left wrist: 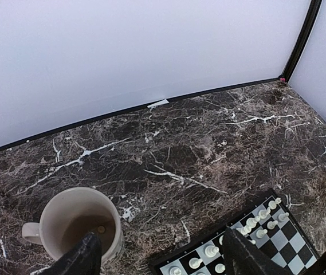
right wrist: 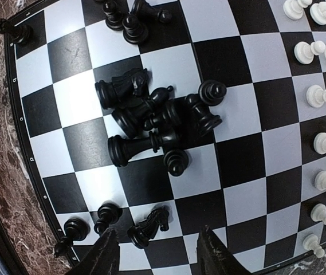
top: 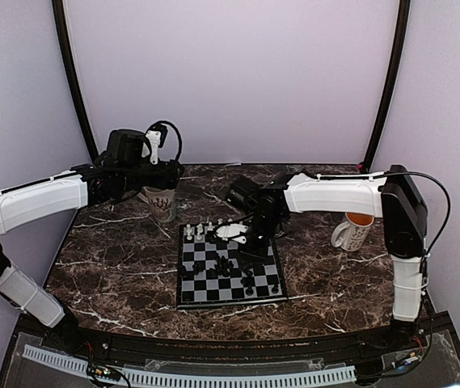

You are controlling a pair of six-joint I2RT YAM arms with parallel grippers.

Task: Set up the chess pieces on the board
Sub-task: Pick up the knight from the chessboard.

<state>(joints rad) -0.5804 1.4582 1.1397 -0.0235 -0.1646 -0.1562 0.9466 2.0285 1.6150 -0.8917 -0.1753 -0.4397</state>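
R claw (right wrist: 160,255) low over board (right wrist: 214,14), jaws part open, nothing held. Black pieces (right wrist: 151,123) tipped in heap mid-board, just ahead of R fingertips (right wrist: 108,252); others scattered nr board edge. White pieces (right wrist: 323,143) upright in rows along opposite side. Long fallen piece (right wrist: 137,146) lies w/ axis along line btwn fingers, so prob needs wrist turn to pinch across it. L claw (left wrist: 165,258) wide open, empty, above mug (left wrist: 54,212), well apart from heap; R arm nearer
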